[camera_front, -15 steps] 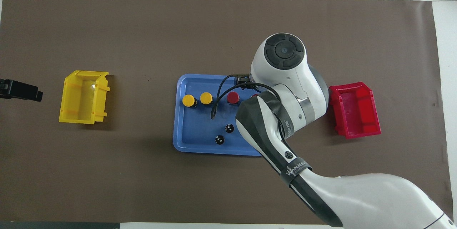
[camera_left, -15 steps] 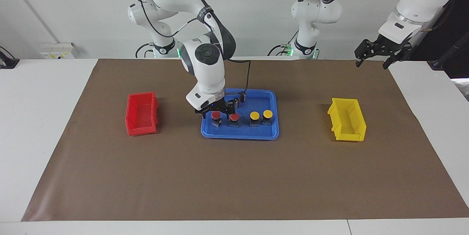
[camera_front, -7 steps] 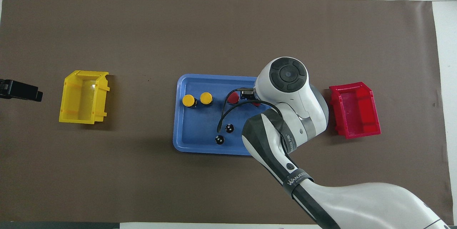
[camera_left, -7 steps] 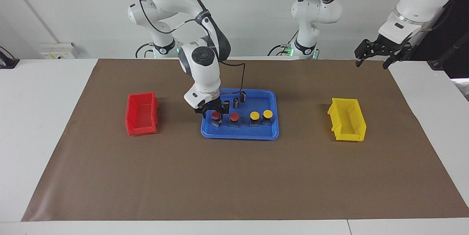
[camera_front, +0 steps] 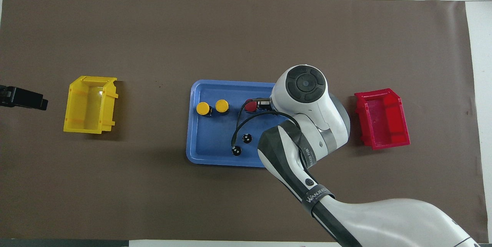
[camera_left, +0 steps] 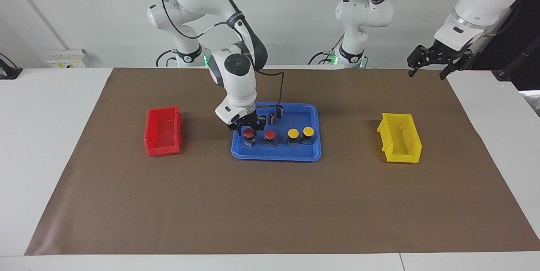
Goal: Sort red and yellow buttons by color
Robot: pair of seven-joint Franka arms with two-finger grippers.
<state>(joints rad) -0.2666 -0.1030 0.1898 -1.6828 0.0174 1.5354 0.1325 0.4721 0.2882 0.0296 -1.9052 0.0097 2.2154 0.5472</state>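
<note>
Clamping narrow on the end round red-capped push button [camera_left: 249, 133] in the shallow blue plastic tray [camera_left: 276, 155], near its right-arm edge: right gripper [camera_left: 249, 131]. Waiting wide-jawed at the mat's corner: left gripper [camera_left: 435, 60]. Sitting empty: red bin [camera_left: 162, 131], yellow bin [camera_left: 399, 137]. Standing upright, caps skyward, all four buttons unsorted.

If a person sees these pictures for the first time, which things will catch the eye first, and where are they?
The blue tray at the middle of the brown mat draws the eye, with a row of two red buttons and two yellow buttons on it. The right hand is down in the tray, shut on the red button at the end of the row toward the red bin. The yellow bin stands toward the left arm's end, where the left hand waits, raised and open.
</note>
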